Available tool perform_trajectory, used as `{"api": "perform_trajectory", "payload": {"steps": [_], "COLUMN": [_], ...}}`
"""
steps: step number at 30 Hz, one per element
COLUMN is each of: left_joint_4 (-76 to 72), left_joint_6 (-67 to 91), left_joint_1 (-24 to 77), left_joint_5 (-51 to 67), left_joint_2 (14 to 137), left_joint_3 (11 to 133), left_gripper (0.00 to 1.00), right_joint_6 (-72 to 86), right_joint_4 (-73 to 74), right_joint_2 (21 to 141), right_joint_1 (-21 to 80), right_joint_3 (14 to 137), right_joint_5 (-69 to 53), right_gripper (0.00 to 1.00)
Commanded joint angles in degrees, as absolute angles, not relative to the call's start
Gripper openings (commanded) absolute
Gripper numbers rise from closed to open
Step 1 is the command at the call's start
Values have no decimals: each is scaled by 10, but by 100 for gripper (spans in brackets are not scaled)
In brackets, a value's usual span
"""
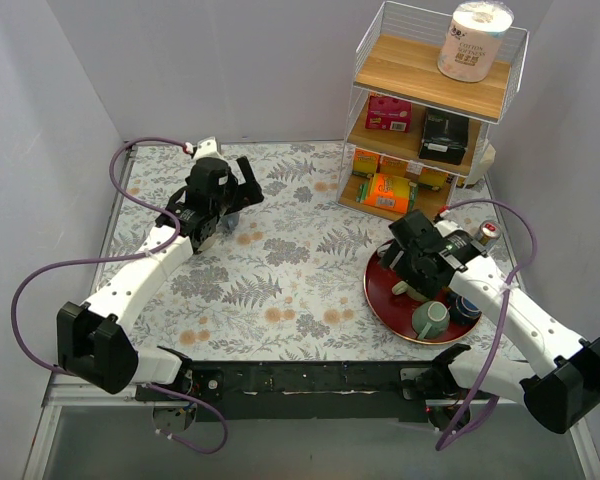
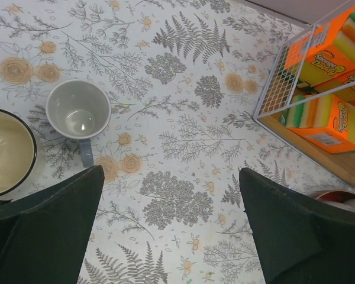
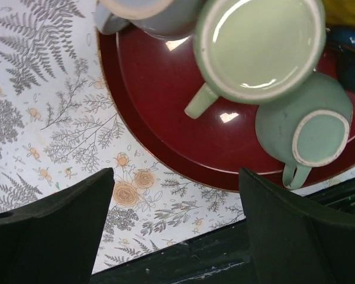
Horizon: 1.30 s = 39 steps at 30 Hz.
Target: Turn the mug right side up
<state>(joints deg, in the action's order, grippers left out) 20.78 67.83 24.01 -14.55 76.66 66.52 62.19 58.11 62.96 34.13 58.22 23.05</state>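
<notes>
mug (image 2: 78, 111), grey: we logged it mouth up on the table (image 2: 183, 89), at 10 o'clock from the left gripper (image 2: 170, 174), jaws wide and empty. green mug (image 3: 305, 127) sat base up on the tray (image 3: 160, 118), at 2 o'clock from the right gripper (image 3: 176, 177), which was likewise wide, empty, and the nearer arm.

One red tray (image 3: 165, 118), right, is carrying two green mugs (image 3: 257, 47) (image 3: 305, 127) and one pale blue mug (image 3: 148, 12); far left, one grey mug (image 2: 78, 109) and one cream cup (image 2: 6, 151) are standing.

The grey mug (image 2: 78, 109) stands upright, empty, on the floral cloth (image 2: 183, 148).
</notes>
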Motion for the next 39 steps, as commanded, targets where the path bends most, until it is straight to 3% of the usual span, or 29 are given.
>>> {"api": "perform_trajectory", "payload": {"steps": [1,4,8,13,18,23,39], "left_joint_4": [226,230,224,227,227,227,234], "left_joint_6": [703,709,727,751,764,779,775], "left_joint_1": [240,239,240,239,240,239,239], "left_joint_5": [-101,-91,-66,-40,-20,-1,19], "left_joint_2": [748,746,751,754,752,750,758], "left_joint_3": [672,670,670,672,666,668,676], "left_gripper": [98,98,98,98,98,98,98], "right_joint_6": [770,857,896,919,918,929,897], "right_joint_4": [639,664,587,591,584,561,503], "right_joint_2": [631,621,593,647,694,697,744], "right_joint_1": [339,339,338,330,325,321,289], "right_joint_3": [566,552,500,515,530,505,475], "right_joint_5": [279,307,332,335,332,330,331], "right_gripper": [93,92,86,82,77,60,46]}}
